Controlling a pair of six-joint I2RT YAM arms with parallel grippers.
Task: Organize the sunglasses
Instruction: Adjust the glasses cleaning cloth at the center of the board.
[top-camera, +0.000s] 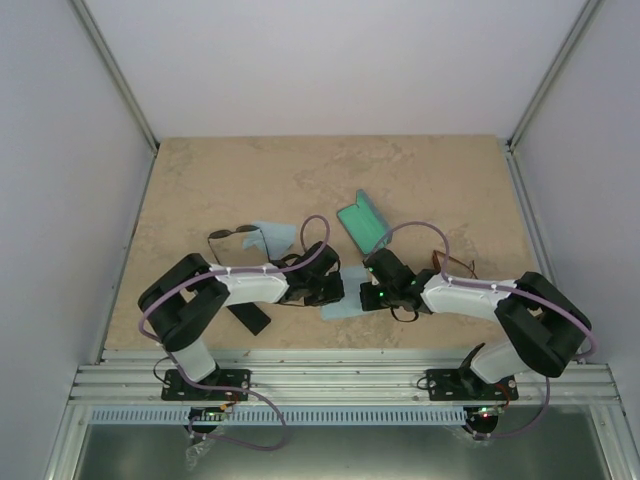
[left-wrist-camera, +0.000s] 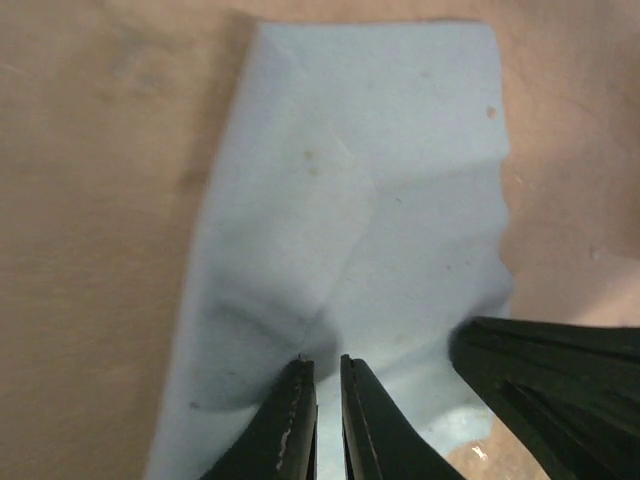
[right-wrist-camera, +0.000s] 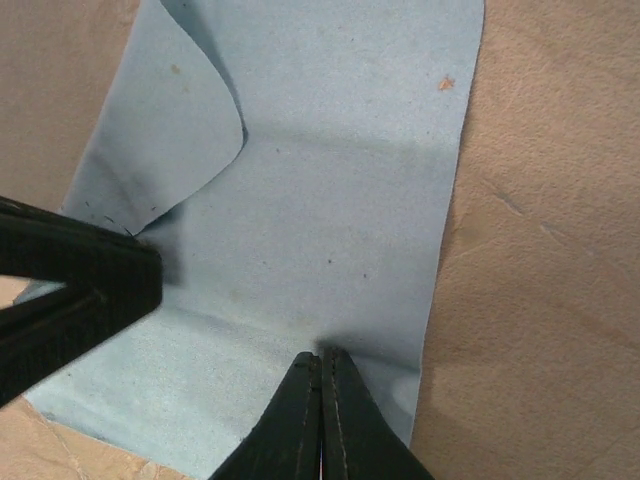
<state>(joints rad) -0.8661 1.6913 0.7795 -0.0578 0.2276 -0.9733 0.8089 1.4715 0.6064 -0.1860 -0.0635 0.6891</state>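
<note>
The left gripper (left-wrist-camera: 323, 366) and right gripper (right-wrist-camera: 321, 356) each pinch shut on one light-blue cloth (left-wrist-camera: 350, 200) lying on the table (top-camera: 300, 170).

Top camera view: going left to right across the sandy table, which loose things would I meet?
In order: black-framed sunglasses with dark lenses → black case → light-blue cloth → second light-blue cloth under the grippers → open teal glasses case → brown-framed sunglasses.

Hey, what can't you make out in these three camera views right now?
Brown sunglasses: top view, mostly hidden behind the right arm, lenses unseen.
Black case: top view, upper end under the left arm.
Middle light-blue cloth: top view, largely covered by both arms.
Wrist views: neither pair in frame; only cloth and table.
</note>
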